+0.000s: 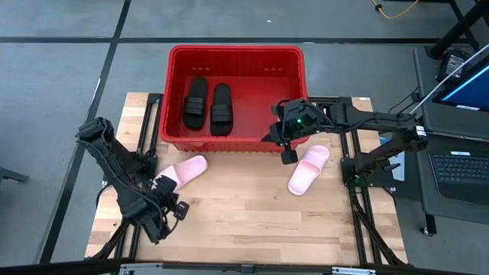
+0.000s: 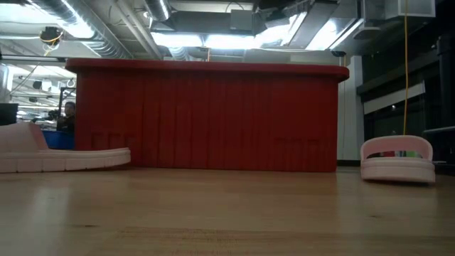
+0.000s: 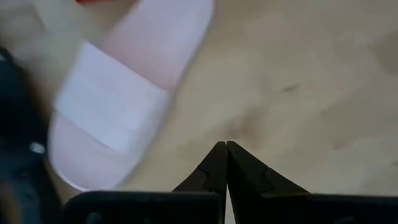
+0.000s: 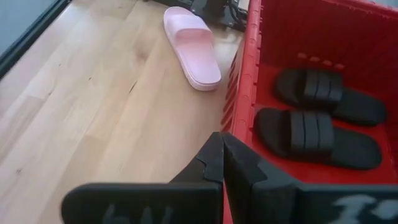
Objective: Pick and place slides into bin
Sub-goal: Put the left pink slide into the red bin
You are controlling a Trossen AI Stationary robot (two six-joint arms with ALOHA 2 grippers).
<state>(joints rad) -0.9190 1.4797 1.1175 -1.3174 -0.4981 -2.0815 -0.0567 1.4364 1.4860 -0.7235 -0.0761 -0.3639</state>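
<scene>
Wooden table (image 1: 252, 221) holds the red bin (image 1: 234, 56) at the frame's middle; left gripper (image 3: 225, 163) and right gripper (image 4: 222, 163) are pinched closed, holding nothing.

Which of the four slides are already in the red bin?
The two black slides, side by side inside the bin. Both pink slides lie on the table in front of it.

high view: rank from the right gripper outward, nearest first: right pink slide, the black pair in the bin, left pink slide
From the right gripper, at the red bin's near right corner:
1. Right pink slide, on the table just beside it.
2. Black slides, inside the bin, left half.
3. Left pink slide, on the table by the left gripper.
</scene>
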